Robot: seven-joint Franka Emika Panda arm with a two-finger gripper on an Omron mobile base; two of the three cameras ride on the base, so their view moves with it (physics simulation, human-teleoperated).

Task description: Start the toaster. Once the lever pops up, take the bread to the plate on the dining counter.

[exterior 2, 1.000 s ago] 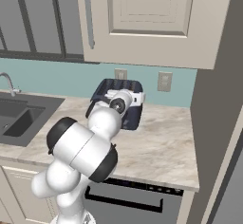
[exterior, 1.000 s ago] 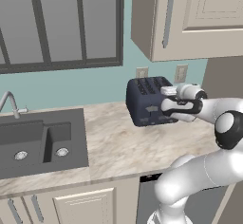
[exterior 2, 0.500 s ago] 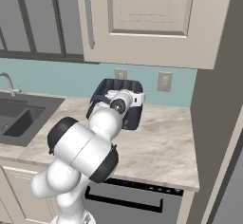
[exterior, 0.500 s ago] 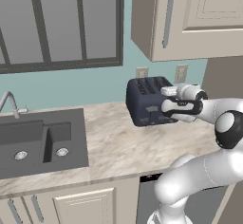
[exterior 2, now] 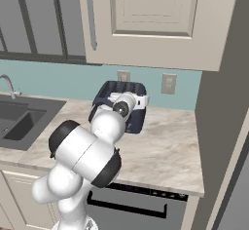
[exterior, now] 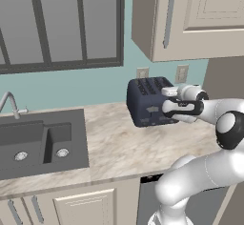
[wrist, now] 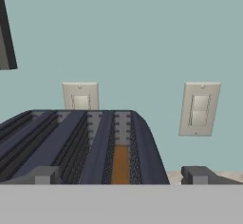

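The toaster (exterior: 148, 102) stands on the marble counter (exterior: 119, 140) against the teal wall, below two wall outlets. The gripper (exterior: 167, 106) sits at the toaster's front face, at its right end, jaws spread wide and holding nothing. In the hand view the slots run lengthwise away from the jaws, and the bread (wrist: 120, 165) shows as a tan strip sunk in the rightmost slot, straight ahead between the finger tips. The lever cannot be made out.

Dark navy four-slot toaster (exterior: 147, 102) sits upright on the marble tabletop (exterior: 119, 143), back near the teal wall. The bread (wrist: 120, 163), tan-brown, sits down inside its rightmost slot in the hand view.
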